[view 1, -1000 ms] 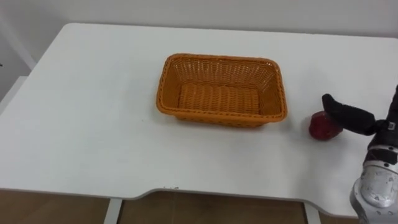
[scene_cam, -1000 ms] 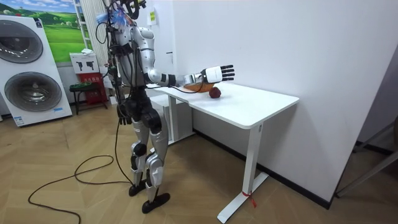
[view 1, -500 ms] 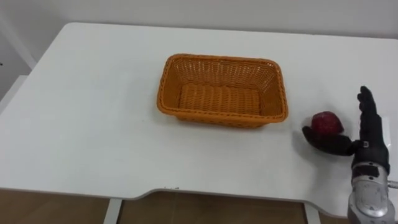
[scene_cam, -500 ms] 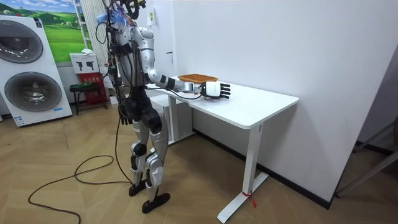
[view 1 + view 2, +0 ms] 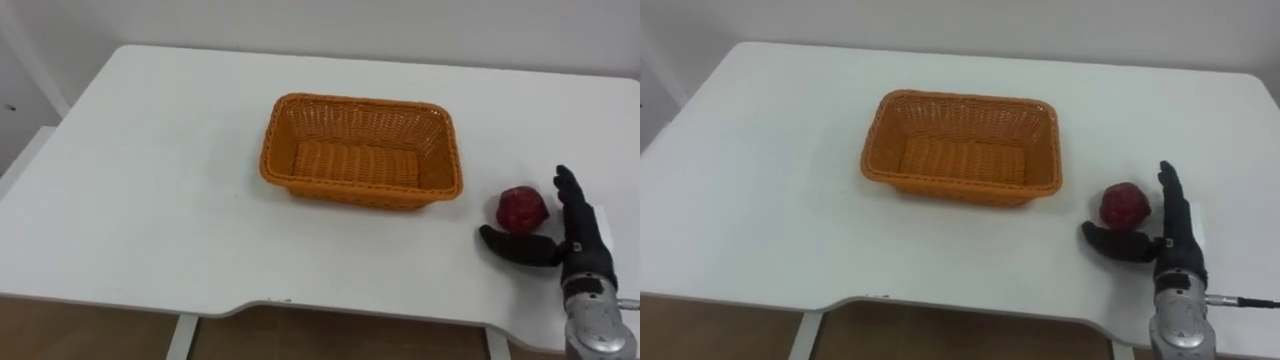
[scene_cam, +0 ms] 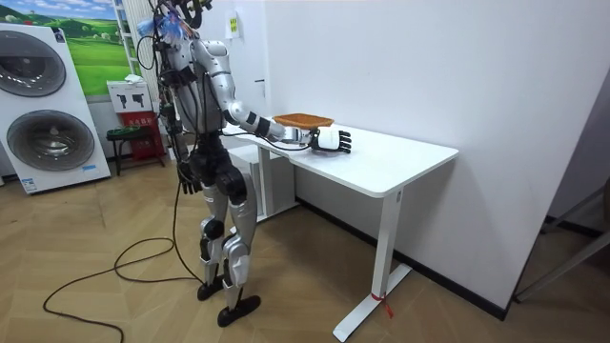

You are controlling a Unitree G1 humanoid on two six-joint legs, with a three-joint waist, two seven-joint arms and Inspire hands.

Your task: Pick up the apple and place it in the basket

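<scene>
apple (image 5: 523,207) sits on the white table (image 5: 150,200), dark red, just to the right of the orange wicker basket (image 5: 362,190) and apart from it. basket holds nothing.

right robot hand (image 5: 578,250) is low over the table at the apple's right and near side. it is spread wide: fingers (image 5: 572,200) straight and standing up along the apple's right flank, thumb (image 5: 515,247) stretched out leftward along the table in front of the fruit. apple lies in the crook between thumb and fingers. a sliver of table shows between apple and fingers; on the thumb side i cannot tell touching from just beside. nothing is clasped.

left robot hand (image 6: 188,176) hangs by the hip in the room view. robot stands at the table's near edge, right arm reaching out over the top.

step, as i judge it: approach done, grasp not yet made. task is early, with the apple unlifted and the basket waiting.

next move likely calls for sliding the palm in against the fruit, then curling fingers and thumb around it before any lift. the basket lies to the left, so the carry would go leftward and up over its rim.

risk: the apple is round and free on a smooth top, so a nudge from the thumb could roll it away toward the basket wall.
</scene>
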